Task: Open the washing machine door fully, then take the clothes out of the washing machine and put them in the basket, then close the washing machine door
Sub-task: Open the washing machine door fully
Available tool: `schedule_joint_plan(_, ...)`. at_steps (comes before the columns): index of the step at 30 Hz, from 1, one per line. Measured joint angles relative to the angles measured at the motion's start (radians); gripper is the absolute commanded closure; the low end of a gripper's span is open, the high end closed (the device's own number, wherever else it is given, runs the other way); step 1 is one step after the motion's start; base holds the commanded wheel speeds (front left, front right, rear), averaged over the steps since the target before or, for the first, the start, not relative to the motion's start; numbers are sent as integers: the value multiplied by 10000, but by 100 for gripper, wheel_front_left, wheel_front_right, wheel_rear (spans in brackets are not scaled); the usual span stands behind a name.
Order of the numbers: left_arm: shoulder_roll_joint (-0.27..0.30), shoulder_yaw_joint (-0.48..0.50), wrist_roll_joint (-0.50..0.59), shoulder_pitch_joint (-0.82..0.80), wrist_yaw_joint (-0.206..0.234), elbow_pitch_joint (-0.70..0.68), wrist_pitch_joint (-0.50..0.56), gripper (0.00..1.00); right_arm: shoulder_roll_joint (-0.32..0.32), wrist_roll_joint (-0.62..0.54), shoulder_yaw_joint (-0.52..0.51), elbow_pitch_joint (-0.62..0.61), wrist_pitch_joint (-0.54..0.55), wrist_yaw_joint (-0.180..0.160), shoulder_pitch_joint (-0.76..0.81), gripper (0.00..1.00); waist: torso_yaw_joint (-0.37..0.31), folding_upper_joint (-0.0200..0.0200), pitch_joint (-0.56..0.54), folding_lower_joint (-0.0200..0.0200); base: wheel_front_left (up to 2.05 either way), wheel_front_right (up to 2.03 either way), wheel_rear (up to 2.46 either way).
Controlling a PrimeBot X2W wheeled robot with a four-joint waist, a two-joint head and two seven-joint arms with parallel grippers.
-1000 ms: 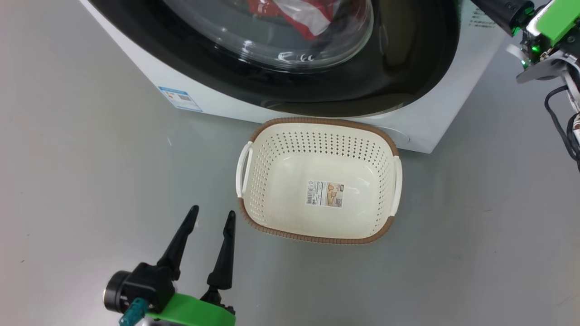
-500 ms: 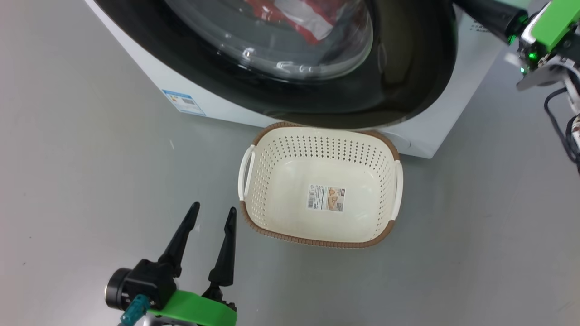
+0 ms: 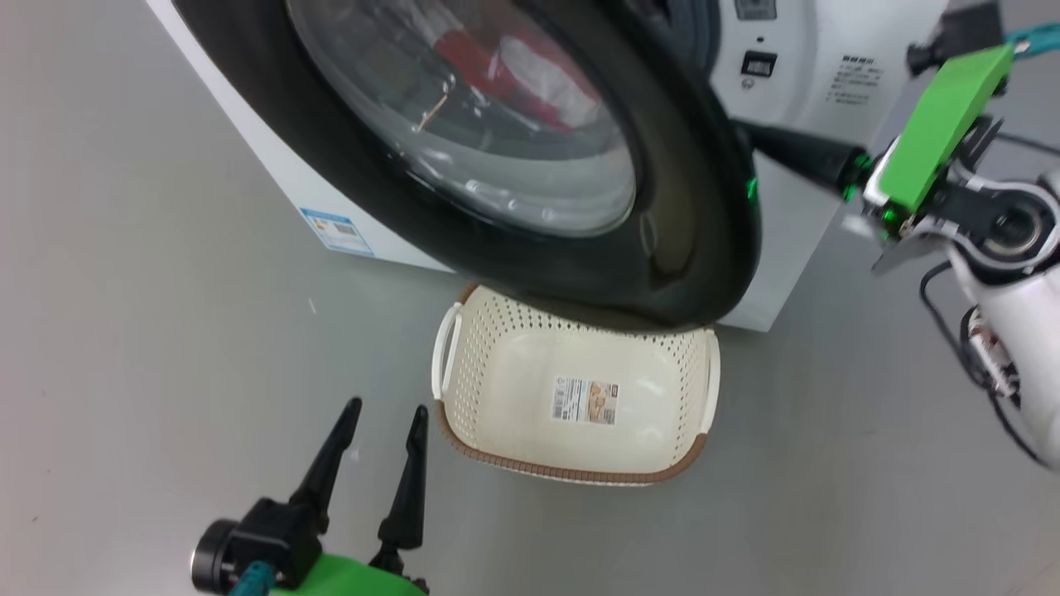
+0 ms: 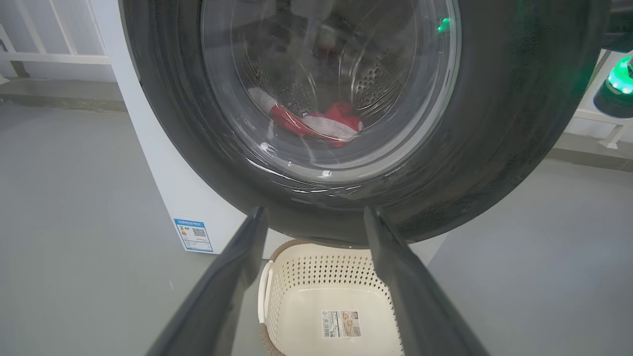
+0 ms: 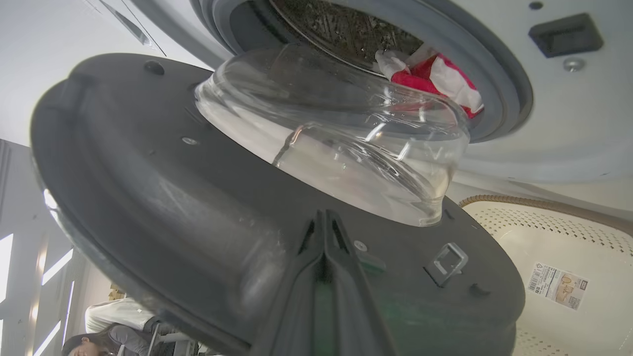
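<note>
Red clothes (image 4: 321, 126) in washing machine (image 3: 795, 74), sticker (image 3: 586, 401) in basket (image 3: 497, 356), door (image 3: 662, 240) hiding its far rim, your left fingers (image 3: 331, 451) released, right fingers (image 5: 302, 296) clenched.

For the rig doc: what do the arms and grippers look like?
The left gripper and right gripper have two long tapered black fingers, a dark base and a bright green plate. The left carries a teal connector; the right arm has a white forearm and black cables.

Facing glossy black-rimmed round glass door (image 4: 499, 123) straight beyond the left fingers (image 4: 227, 282), barring the steel drum (image 5: 346, 27). Overhanging cream perforated plastic basket (image 4: 316, 269) between them. Leaving bare grey floor (image 4: 74, 198) open on both sides.
</note>
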Motion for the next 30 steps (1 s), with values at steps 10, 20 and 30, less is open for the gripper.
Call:
schedule_joint_plan(10,8,71,165,583,-12,31,0,0,297,-100,48,-688,217,0,1286,100,113,0,-713,0,0,0,0)
schedule_joint_plan(20,13,211,357,1190,-13,44,0,0,871,-305,205,-1392,422,0,2322,100,434,-1,-1288,0,0,0,0)
schedule_joint_plan(30,19,481,430,1497,-88,111,0,0,1302,-462,405,-1927,466,0,3277,100,904,0,-1763,0,0,0,0)
